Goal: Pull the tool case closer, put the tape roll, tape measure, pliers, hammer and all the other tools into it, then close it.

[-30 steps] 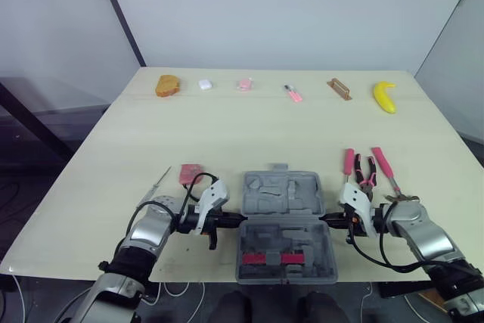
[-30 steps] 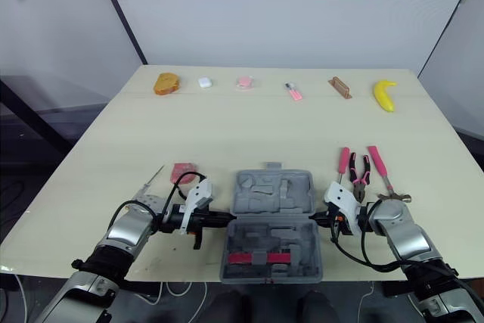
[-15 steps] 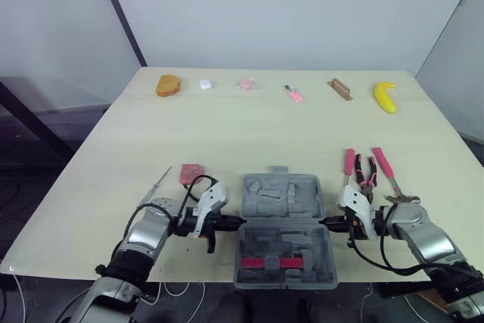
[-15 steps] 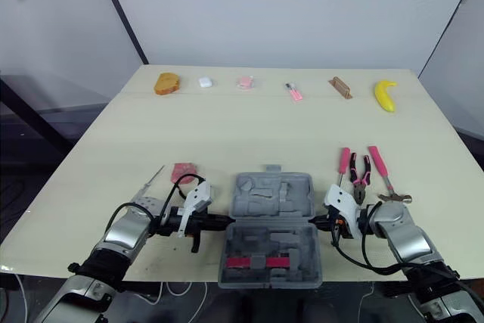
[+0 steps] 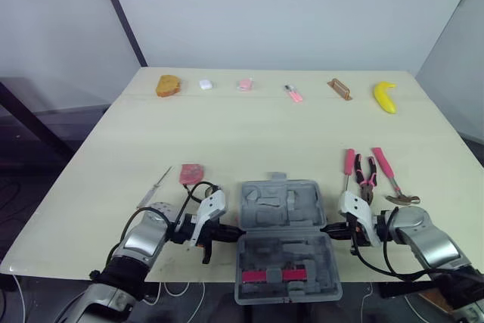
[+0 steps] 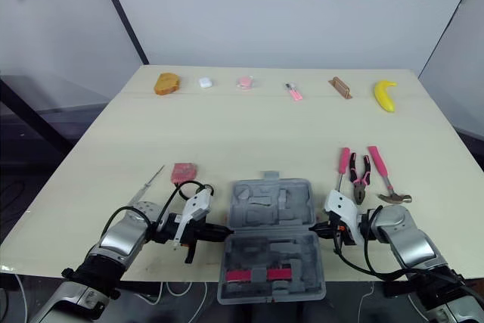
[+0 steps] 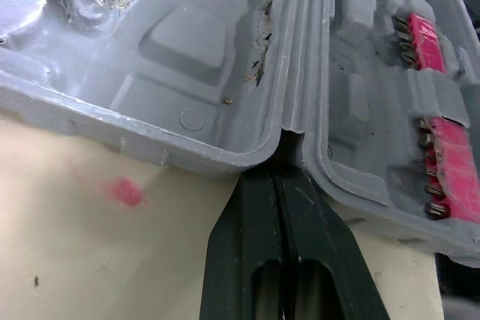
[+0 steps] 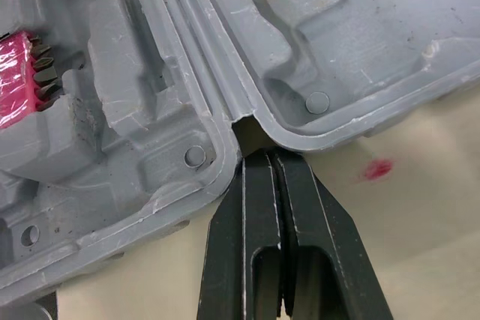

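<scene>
Tool case (image 5: 281, 206) lies open at the near edge of the tabletop (image 5: 227, 134), right between your two claws. Left claw (image 5: 231, 230): fingers pressed flat together, tips tucked into the hinge notch on the case's left side, nothing between them. Right claw (image 5: 327, 228): same, closed up at the right-side hinge notch. Pliers (image 5: 367, 175), hammer (image 5: 389, 178) and pink-handled screwdriver (image 5: 349, 164) lie side by side beyond the right claw, outside the case. Pink block (image 5: 190, 173) lies beyond the left claw.
</scene>
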Robot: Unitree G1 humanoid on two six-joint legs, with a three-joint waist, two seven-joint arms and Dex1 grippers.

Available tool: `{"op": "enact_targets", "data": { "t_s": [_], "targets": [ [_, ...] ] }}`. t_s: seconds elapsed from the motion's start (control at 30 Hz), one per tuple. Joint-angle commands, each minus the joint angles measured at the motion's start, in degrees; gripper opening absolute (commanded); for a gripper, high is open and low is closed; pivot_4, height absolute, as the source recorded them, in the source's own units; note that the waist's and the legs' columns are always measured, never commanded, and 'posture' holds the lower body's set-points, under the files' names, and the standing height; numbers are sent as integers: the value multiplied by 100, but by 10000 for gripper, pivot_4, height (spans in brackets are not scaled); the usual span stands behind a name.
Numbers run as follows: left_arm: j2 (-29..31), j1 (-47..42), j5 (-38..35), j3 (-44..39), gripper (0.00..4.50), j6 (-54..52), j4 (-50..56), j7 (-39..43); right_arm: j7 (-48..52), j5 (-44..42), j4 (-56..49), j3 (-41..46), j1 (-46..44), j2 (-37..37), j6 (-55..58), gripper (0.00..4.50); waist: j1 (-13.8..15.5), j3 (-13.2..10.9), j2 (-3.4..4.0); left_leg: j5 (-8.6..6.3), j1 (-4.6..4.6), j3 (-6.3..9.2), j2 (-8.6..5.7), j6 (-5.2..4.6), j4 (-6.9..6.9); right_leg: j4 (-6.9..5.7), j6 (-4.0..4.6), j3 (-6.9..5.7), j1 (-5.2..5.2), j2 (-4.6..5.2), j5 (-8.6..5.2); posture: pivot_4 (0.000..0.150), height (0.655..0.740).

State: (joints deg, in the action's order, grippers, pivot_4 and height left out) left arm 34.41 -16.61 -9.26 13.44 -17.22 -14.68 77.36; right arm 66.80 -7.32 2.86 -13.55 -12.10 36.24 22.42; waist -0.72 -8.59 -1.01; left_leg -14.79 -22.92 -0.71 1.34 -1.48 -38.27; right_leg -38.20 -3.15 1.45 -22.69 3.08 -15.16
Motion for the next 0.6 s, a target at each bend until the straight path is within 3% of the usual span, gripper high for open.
{"op": "enact_targets", "data": {
  "t_s": [0.03,0.6],
  "targets": [
    [58,74,-50,103,326,-26,130,105,106,-106,-219,-54,68,109,65,0,1,0,0,0,0,0,0,0,0,0,0,0,0,0,0,1500,7400],
    [82,147,-38,165,326,-13,186,144,135,-193,-416,-165,194,285,252,0,3,0,0,0,1,0,0,0,0,0,0,0,0,0,0,1500,7400]
  ]
}}
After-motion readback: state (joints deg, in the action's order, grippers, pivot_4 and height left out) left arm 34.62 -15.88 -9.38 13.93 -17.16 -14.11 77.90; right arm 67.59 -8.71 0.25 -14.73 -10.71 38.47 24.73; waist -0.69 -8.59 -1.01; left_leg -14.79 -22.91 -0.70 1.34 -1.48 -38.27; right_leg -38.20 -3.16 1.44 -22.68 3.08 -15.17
